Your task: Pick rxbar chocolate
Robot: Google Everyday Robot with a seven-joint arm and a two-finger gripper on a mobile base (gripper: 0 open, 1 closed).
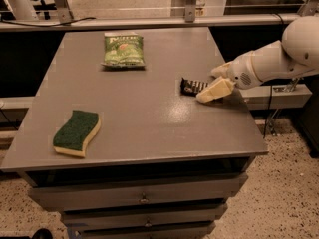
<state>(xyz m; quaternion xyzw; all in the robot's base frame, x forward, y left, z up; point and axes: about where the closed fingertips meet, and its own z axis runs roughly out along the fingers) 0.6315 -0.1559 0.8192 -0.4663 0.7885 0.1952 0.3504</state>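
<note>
The rxbar chocolate (191, 86), a small dark bar with white lettering, lies flat on the right side of the grey table (149, 118). My gripper (207, 86) reaches in from the right at table height. Its two cream fingers are spread apart: the near finger (214, 90) lies along the front of the bar's right end, and the far finger (220, 70) is behind it. The bar's right end is partly hidden by the near finger. The bar rests on the table.
A green snack bag (123, 50) lies at the back of the table. A green-and-yellow sponge (77, 133) lies near the front left edge. Drawers (144, 199) sit under the tabletop. A rail (149, 21) runs behind the table.
</note>
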